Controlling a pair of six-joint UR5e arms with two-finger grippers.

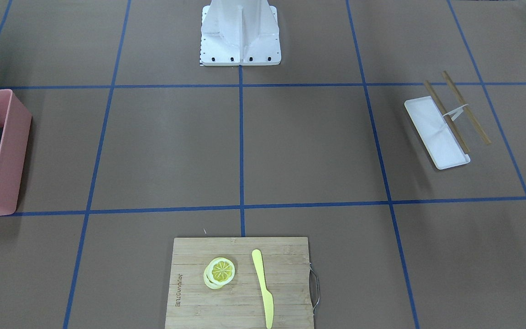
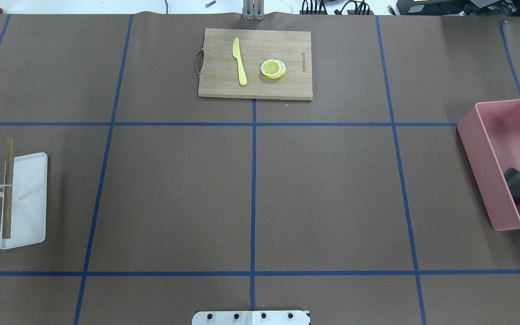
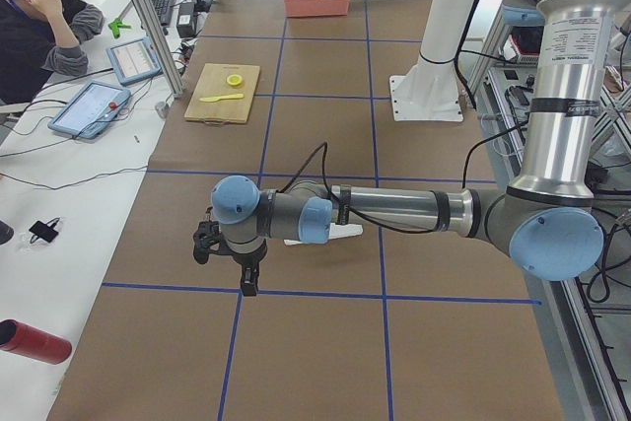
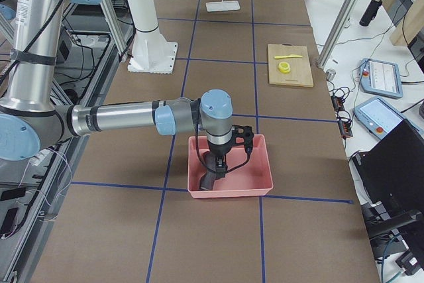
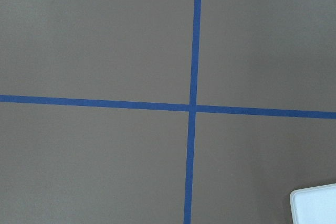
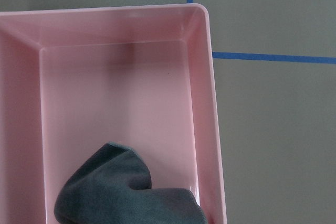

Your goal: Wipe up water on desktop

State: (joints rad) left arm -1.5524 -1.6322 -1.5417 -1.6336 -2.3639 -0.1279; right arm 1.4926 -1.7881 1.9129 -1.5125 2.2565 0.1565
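Observation:
The brown desktop (image 2: 332, 198) with its blue tape grid fills the overhead view, and no water shows on it. A dark grey cloth (image 6: 126, 192) lies bunched in a pink bin (image 2: 481, 153) at the robot's right end of the table. In the exterior right view, my right gripper (image 4: 222, 160) hangs over that bin, right at the cloth (image 4: 211, 171). I cannot tell whether it is open or shut. My left gripper (image 3: 225, 268) hovers low over a tape crossing beside the white tray (image 5: 315, 205), and its state cannot be told either.
A bamboo cutting board (image 2: 287, 88) at the far middle carries lemon slices (image 2: 273, 69) and a yellow knife (image 2: 239, 61). The white tray (image 2: 27, 203) with two wooden sticks (image 2: 8, 187) lies at the left. The robot base (image 1: 240, 32) stands at the near edge. A person (image 3: 44, 22) sits beside the table.

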